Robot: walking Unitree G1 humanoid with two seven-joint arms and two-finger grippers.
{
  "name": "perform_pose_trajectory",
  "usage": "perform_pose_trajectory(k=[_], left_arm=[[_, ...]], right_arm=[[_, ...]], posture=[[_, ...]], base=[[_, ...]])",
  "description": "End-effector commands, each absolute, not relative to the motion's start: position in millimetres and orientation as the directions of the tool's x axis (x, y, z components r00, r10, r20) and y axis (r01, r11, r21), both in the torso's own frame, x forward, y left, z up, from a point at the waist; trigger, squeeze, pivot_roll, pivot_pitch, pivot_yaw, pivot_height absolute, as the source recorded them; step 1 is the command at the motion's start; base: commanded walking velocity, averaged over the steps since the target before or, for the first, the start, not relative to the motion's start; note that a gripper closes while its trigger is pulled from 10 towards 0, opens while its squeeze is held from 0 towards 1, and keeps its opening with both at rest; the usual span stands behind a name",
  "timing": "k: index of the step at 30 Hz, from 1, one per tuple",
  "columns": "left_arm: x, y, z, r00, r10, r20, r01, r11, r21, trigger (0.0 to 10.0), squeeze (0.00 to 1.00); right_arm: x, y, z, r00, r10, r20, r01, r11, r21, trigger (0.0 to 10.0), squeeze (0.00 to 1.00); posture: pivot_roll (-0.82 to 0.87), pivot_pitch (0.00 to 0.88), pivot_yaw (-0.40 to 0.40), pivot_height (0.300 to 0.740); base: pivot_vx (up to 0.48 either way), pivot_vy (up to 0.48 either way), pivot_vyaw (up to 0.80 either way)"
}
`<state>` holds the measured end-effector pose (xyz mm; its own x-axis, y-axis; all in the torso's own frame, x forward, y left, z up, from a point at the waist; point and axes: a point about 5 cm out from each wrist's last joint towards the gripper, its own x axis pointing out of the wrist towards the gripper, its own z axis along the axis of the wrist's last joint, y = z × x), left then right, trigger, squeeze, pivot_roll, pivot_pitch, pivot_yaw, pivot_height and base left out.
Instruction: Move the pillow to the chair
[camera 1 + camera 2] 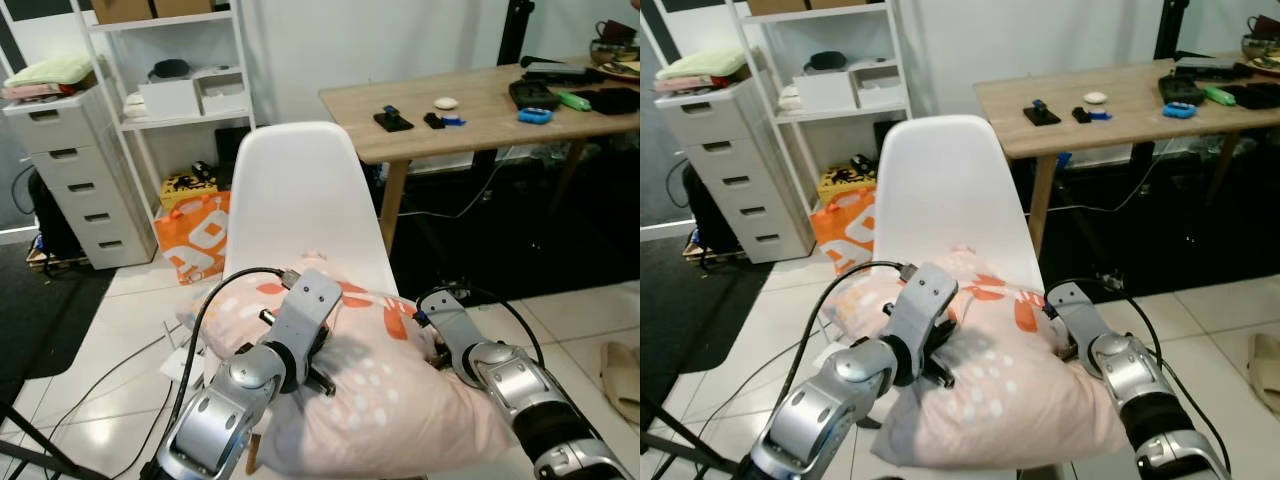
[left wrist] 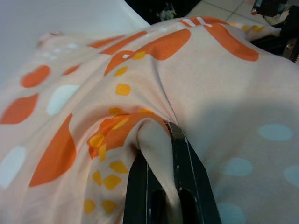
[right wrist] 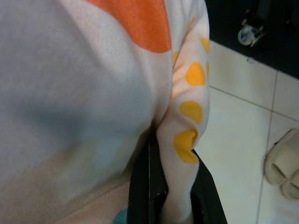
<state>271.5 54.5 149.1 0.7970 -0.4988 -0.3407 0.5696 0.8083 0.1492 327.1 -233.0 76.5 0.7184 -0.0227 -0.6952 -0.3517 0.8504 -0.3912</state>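
Observation:
A pale pink pillow with orange, yellow and white spots is held up by both my grippers over the seat of the white chair, its near end overhanging the seat's front. My left gripper is shut on a fold of the pillow's cover at its left side, with cloth pinched between the black fingers. My right gripper is shut on the pillow's right edge, a yellow-dotted fold caught between its fingers. Both silver arms reach in from below in the eye views, the left arm and the right arm.
A wooden table with small items stands right behind the chair. A white shelf unit, grey drawers and an orange bag stand to the left. Cables run over the tiled floor; a slipper lies at right.

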Motion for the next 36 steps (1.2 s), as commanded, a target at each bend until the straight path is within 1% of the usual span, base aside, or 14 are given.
perform_pose_trajectory(k=[1, 7, 9, 12, 16, 17, 20, 21, 24, 26, 27, 29, 31, 36], left_arm=[[275, 60, 156, 0.820, -0.470, -0.327, 0.543, 0.820, 0.183, 10.0, 0.00], [275, 48, 161, 0.807, -0.510, -0.299, 0.563, 0.816, 0.128, 10.0, 0.00], [278, 38, 164, 0.806, -0.526, -0.273, 0.566, 0.819, 0.092, 10.0, 0.00], [281, 36, 164, 0.814, -0.515, -0.269, 0.554, 0.828, 0.091, 10.0, 0.00], [301, 51, 160, 0.883, -0.381, -0.274, 0.428, 0.894, 0.135, 10.0, 0.00], [301, 51, 160, 0.883, -0.381, -0.274, 0.428, 0.894, 0.135, 10.0, 0.00], [318, 90, 161, 0.940, -0.229, -0.252, 0.280, 0.942, 0.187, 10.0, 0.00], [318, 90, 161, 0.940, -0.229, -0.252, 0.280, 0.942, 0.187, 10.0, 0.00], [322, 113, 163, 0.959, -0.151, -0.239, 0.205, 0.954, 0.218, 10.0, 0.00], [323, 143, 165, 0.973, -0.059, -0.223, 0.121, 0.954, 0.275, 10.0, 0.00], [323, 143, 165, 0.973, -0.059, -0.223, 0.121, 0.954, 0.275, 10.0, 0.00], [321, 164, 165, 0.976, 0.005, -0.217, 0.063, 0.950, 0.306, 10.0, 0.00], [321, 164, 165, 0.976, 0.005, -0.217, 0.063, 0.950, 0.306, 10.0, 0.00], [306, 213, 157, 0.960, 0.156, -0.233, -0.047, 0.908, 0.415, 10.0, 0.00]], right_arm=[[327, -236, 76, 0.712, -0.065, -0.699, -0.340, 0.839, -0.425, 10.0, 0.00], [329, -242, 80, 0.737, -0.106, -0.668, -0.301, 0.833, -0.464, 10.0, 0.00], [336, -231, 88, 0.784, -0.047, -0.619, -0.297, 0.848, -0.440, 10.0, 0.00], [340, -222, 92, 0.804, -0.005, -0.594, -0.302, 0.858, -0.416, 10.0, 0.00], [355, -183, 109, 0.864, 0.159, -0.478, -0.326, 0.900, -0.290, 10.0, 0.00], [355, -183, 109, 0.864, 0.159, -0.478, -0.326, 0.900, -0.290, 10.0, 0.00], [364, -146, 117, 0.871, 0.273, -0.409, -0.376, 0.905, -0.197, 10.0, 0.00], [364, -146, 117, 0.871, 0.273, -0.409, -0.376, 0.905, -0.197, 10.0, 0.00], [368, -127, 119, 0.868, 0.312, -0.387, -0.404, 0.896, -0.184, 10.0, 0.00], [371, -104, 122, 0.859, 0.358, -0.365, -0.444, 0.877, -0.185, 10.0, 0.00], [371, -104, 122, 0.859, 0.358, -0.365, -0.444, 0.877, -0.185, 10.0, 0.00], [373, -87, 126, 0.851, 0.394, -0.349, -0.473, 0.863, -0.180, 10.0, 0.00], [373, -87, 126, 0.851, 0.394, -0.349, -0.473, 0.863, -0.180, 10.0, 0.00], [372, -55, 126, 0.804, 0.471, -0.362, -0.549, 0.823, -0.148, 10.0, 0.00]], posture=[[-0.22, 0.039, 0.055, 0.548], [-0.22, 0.042, 0.055, 0.523], [-0.22, 0.043, 0.056, 0.523], [-0.22, 0.043, 0.058, 0.523], [-0.22, 0.044, 0.061, 0.523], [-0.22, 0.044, 0.061, 0.523], [-0.22, 0.050, 0.061, 0.523], [-0.22, 0.050, 0.061, 0.523], [-0.21, 0.053, 0.058, 0.523], [-0.20, 0.059, 0.050, 0.523], [-0.20, 0.059, 0.050, 0.523], [-0.19, 0.063, 0.046, 0.523], [-0.19, 0.063, 0.046, 0.523], [-0.16, 0.079, 0.032, 0.523]], base=[[0.000, 0.000, 0.00], [0.000, 0.000, 0.00], [0.000, 0.000, 0.00], [0.000, 0.000, 0.00], [0.000, 0.000, 0.00], [0.000, 0.000, 0.00], [0.000, 0.000, 0.00], [0.000, 0.000, 0.00], [0.000, 0.000, 0.00], [0.000, 0.000, 0.00], [0.000, 0.000, 0.00], [0.000, 0.000, 0.00], [0.000, 0.000, 0.00], [0.000, 0.000, 0.00]])
